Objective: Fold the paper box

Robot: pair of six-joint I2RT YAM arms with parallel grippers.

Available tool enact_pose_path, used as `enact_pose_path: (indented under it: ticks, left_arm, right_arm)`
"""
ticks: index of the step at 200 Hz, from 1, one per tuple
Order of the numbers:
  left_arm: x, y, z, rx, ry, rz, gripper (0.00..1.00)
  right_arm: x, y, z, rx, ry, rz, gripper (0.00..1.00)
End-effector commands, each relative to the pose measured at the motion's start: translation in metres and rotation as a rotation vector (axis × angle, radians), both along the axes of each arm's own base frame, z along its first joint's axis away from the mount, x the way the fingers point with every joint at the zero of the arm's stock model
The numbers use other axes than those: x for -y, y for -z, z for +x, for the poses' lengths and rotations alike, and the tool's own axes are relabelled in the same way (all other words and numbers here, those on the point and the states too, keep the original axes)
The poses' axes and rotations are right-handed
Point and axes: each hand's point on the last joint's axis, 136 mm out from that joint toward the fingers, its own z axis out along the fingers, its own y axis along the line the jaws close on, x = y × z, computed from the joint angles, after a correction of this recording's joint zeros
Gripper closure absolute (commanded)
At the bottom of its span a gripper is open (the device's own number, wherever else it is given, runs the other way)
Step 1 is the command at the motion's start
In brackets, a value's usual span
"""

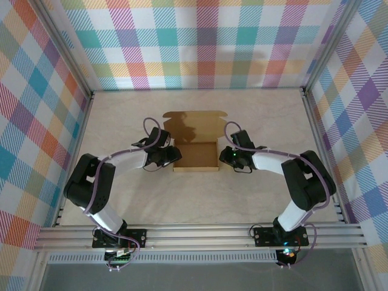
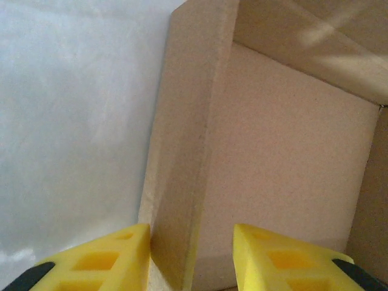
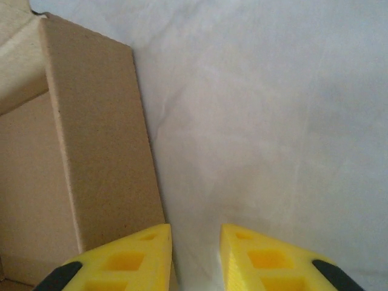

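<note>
Paper box (image 1: 195, 154) sits mid-table (image 1: 194, 200), between the two arms. It is a shallow open tray with its lid flap (image 1: 195, 124) standing up at the far side.

Left arm (image 1: 91, 182): elbow out to the left and bent sharply, forearm running right toward the box. Left end effector (image 1: 174, 154) is at the box's left side wall. In the left wrist view the left end effector (image 2: 191, 227) straddles that left side wall (image 2: 182, 151), one yellow finger (image 2: 97, 260) outside over the table (image 2: 73, 121) and the other inside over the box floor (image 2: 285, 170). Fingers are apart. The outer one is right against the wall; the inner one shows a gap, so no firm clamp is visible.

Right arm (image 1: 306, 176) mirrors it: elbow out to the right, forearm pointing left. Right end effector (image 1: 222, 156) is at the box's right side wall. In the right wrist view the right end effector (image 3: 195, 229) sits just outside the right side wall (image 3: 97, 133), its fingers narrowly apart. Only bare table (image 3: 273, 121) lies between them, and the near finger (image 3: 127, 260) is by the wall's base. It holds nothing.
</note>
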Motion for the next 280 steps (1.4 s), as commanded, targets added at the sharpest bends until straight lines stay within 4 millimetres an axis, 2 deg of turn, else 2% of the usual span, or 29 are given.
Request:
enact_pose_path:
  ticks: [1,34,49,105,125,147,157,177,190,217,233,243,254,266,280]
  left_arm:
    - [0.011,-0.011,-0.022,-0.027,0.039,-0.04,0.61]
    - [-0.003,-0.003,-0.037,-0.07,0.049,0.032,0.57]
    - [-0.01,-0.004,-0.035,-0.052,0.055,0.078,0.55]
    - [-0.031,-0.023,-0.027,0.052,0.05,0.191,0.45]
    - [-0.043,-0.031,-0.027,0.081,0.063,0.253,0.41]
    - [-0.055,-0.053,-0.022,0.168,0.089,0.307,0.34]
    - [-0.059,-0.067,-0.018,0.216,0.104,0.318,0.33]
    - [-0.067,-0.096,-0.013,0.292,0.14,0.345,0.24]
    - [-0.071,-0.114,-0.009,0.332,0.17,0.362,0.21]
    - [-0.082,-0.168,-0.001,0.459,0.234,0.442,0.19]
    - [-0.086,-0.194,0.004,0.52,0.274,0.496,0.19]
    - [-0.087,-0.204,0.006,0.532,0.309,0.531,0.19]
    - [-0.088,-0.209,0.009,0.523,0.348,0.567,0.18]
    - [-0.088,-0.212,0.012,0.505,0.375,0.589,0.12]
    - [-0.086,-0.215,0.016,0.503,0.386,0.587,0.08]
  right_arm:
    - [-0.016,-0.015,-0.013,0.006,-0.028,0.063,0.71]
    - [-0.012,-0.018,-0.019,0.022,-0.026,0.041,0.65]
    - [-0.006,-0.02,-0.018,0.042,-0.034,-0.005,0.62]
    - [0.014,-0.04,-0.01,0.151,-0.07,-0.109,0.45]
    - [0.019,-0.055,-0.003,0.226,-0.121,-0.172,0.39]
    - [0.021,-0.082,0.007,0.349,-0.215,-0.229,0.32]
    - [0.021,-0.098,0.013,0.406,-0.258,-0.241,0.3]
    - [0.016,-0.129,0.024,0.52,-0.381,-0.25,0.26]
    - [0.009,-0.148,0.028,0.59,-0.491,-0.244,0.16]
    - [-0.002,-0.184,0.029,0.72,-0.756,-0.225,0.12]
    - [-0.003,-0.194,0.035,0.748,-0.86,-0.225,0.11]
    - [-0.003,-0.197,0.037,0.751,-0.927,-0.205,0.11]
    - [-0.005,-0.198,0.039,0.746,-0.993,-0.162,0.11]
    - [-0.005,-0.204,0.042,0.746,-1.061,-0.111,0.11]
    - [-0.004,-0.2,0.047,0.74,-1.136,-0.112,0.11]
